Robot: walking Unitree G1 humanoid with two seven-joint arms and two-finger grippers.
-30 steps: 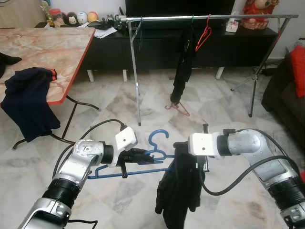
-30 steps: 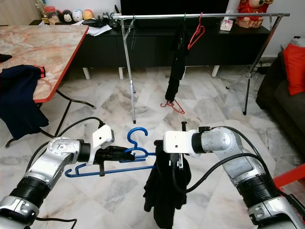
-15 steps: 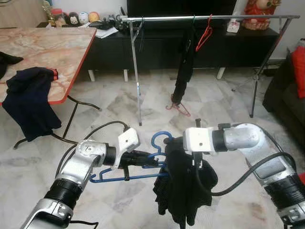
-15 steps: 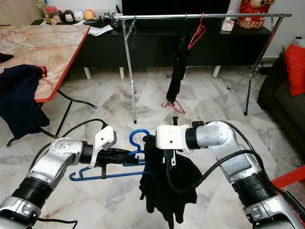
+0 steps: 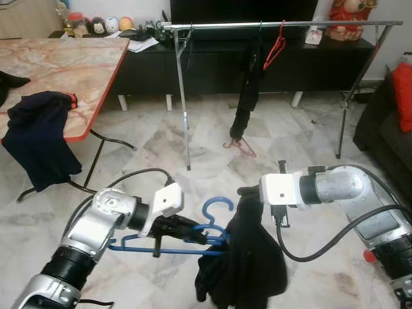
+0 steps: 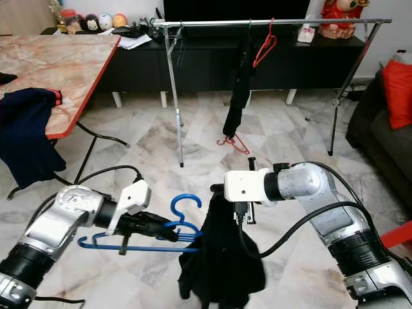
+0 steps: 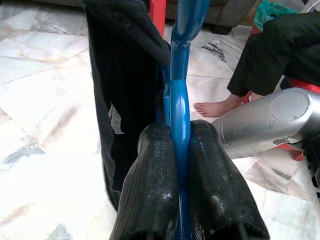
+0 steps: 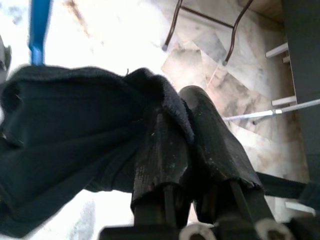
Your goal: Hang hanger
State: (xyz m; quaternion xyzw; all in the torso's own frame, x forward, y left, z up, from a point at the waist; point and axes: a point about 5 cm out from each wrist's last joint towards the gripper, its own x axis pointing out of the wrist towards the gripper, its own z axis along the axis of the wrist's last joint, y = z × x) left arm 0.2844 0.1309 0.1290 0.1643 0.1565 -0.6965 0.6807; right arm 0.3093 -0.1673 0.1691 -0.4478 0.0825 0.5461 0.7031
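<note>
- Left gripper [image 7: 179, 165] clamped on blue hanger [image 5: 193, 235], fingers [image 7: 150, 190] pinching plastic near the neck, likely to keep it level and steady for dressing.
- Right gripper [image 8: 192, 150] closed on a fold of black garment [image 5: 248, 264], pinched at the top edge so the rest hangs free.
- Garment draped at right end of hanger, touching it; whether the hanger arm is fully inside the cloth cannot be told.
- Hanger held low in front of body, above marble floor [image 5: 148, 141], hook up, well apart from clothes rack [image 5: 277, 24].
- Judged: garment not yet seated on hanger, so hanging on the rack not yet due.
- On rack rail: dark garment [image 5: 248, 90] hanging mid-rail, red hanger [image 5: 275, 45] beside it; bare rail either side looks usable.
- Another red hanger [image 5: 241, 145] lying on floor below the hanging garment, a possible trip point on approach.
- Marble table [image 5: 58, 71] at left with dark blue garment [image 5: 35, 138] slung over its edge, clear of the path.
- Dark sofa [image 5: 380, 122] at right with red cushion [image 5: 403, 90]; black TV cabinet [image 5: 148, 64] behind rack.
- Person's bare foot [image 7: 215, 107] on floor close behind right arm, seen in left wrist view; worth watching when moving.
</note>
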